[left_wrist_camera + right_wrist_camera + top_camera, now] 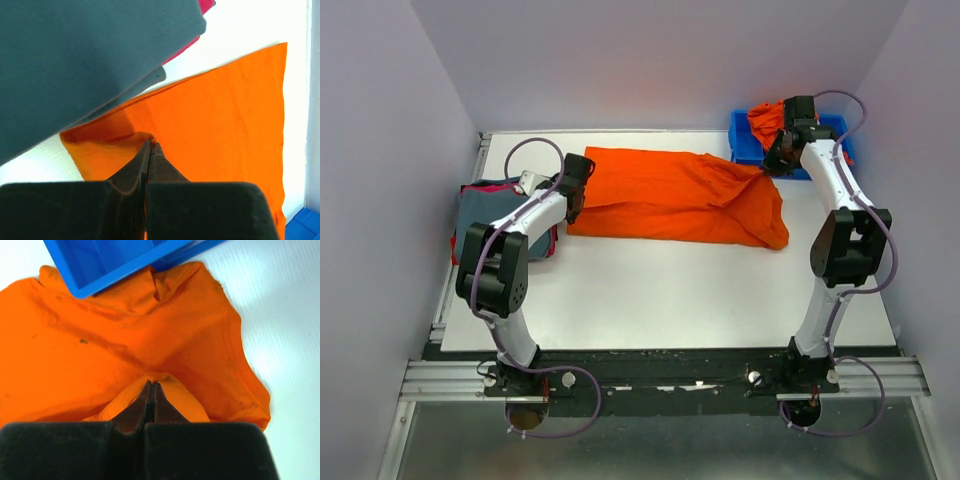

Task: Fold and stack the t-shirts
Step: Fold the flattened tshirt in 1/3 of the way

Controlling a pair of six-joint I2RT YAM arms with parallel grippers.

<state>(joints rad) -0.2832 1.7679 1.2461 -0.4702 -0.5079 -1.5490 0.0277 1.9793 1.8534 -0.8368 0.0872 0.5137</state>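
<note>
An orange t-shirt [670,195] lies stretched across the back middle of the table. My left gripper [576,178] is shut on its left edge, pinching a fold of orange cloth [142,137] between the fingertips. My right gripper [778,155] is shut on its right end, where a peak of orange cloth [162,377] rises around the tips. A folded grey-blue t-shirt [490,215] lies on a red-pink one [495,186] at the left edge. It fills the upper left of the left wrist view as the grey-blue t-shirt [85,60]. Another orange t-shirt [766,120] sits crumpled in the bin.
A blue plastic bin [745,145] stands at the back right corner, its rim [115,277] just beyond the held shirt. White table surface [670,290] spreads in front of the shirt. Grey walls close in on the left, back and right.
</note>
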